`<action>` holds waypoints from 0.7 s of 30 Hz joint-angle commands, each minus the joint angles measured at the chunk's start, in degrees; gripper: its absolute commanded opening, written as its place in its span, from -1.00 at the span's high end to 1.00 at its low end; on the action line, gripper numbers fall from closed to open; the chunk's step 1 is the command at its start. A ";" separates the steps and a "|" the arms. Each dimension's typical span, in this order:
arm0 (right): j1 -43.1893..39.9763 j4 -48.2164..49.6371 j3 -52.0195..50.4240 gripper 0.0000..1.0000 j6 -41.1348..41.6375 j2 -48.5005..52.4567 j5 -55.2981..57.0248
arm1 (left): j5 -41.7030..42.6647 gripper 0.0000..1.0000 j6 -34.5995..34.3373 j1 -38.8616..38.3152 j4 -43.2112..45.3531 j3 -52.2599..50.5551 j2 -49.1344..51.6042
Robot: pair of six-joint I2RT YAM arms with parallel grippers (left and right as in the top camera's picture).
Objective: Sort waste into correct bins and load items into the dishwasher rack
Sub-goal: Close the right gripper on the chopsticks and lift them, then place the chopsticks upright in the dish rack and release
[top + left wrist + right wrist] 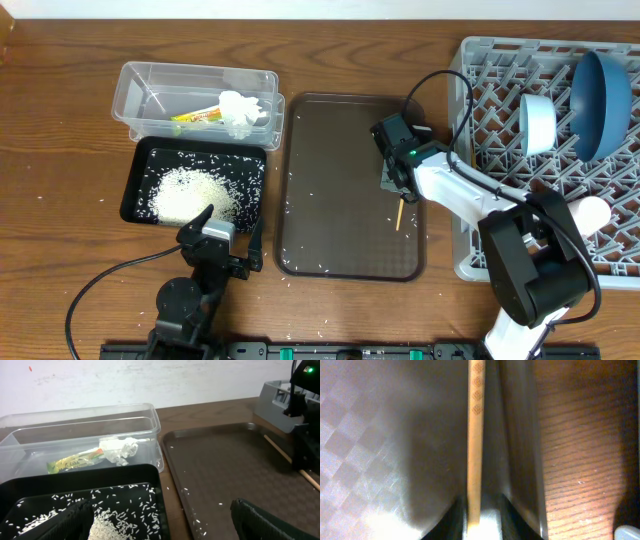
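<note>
My right gripper (pixel 393 172) is low over the right edge of the brown serving tray (pixel 340 130), closing on a thin wooden chopstick (pixel 399 214) (pixel 475 435) that sticks out toward the front. My left gripper (pixel 232 228) (pixel 162 510) is open and empty at the front edge of the black tray (pixel 138 165), which holds a pile of white rice (pixel 190 195). The clear tub (pixel 140 80) holds the yellow-green wrapper (pixel 200 116) and the white tissue (pixel 242 108). The grey rack (pixel 490 75) holds the dark blue dish (pixel 600 105) and a whitish cup (pixel 537 124).
Loose rice grains (pixel 310 262) lie on the front of the brown tray and on the table near it. Another whitish rounded item (pixel 590 213) sits at the rack's front. The right arm's cable loops over the rack's left side.
</note>
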 commanded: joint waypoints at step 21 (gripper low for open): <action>-15.32 -0.35 3.98 0.98 -27.23 -23.58 0.13 | -0.63 -0.81 -0.28 0.28 -0.42 -1.44 -0.35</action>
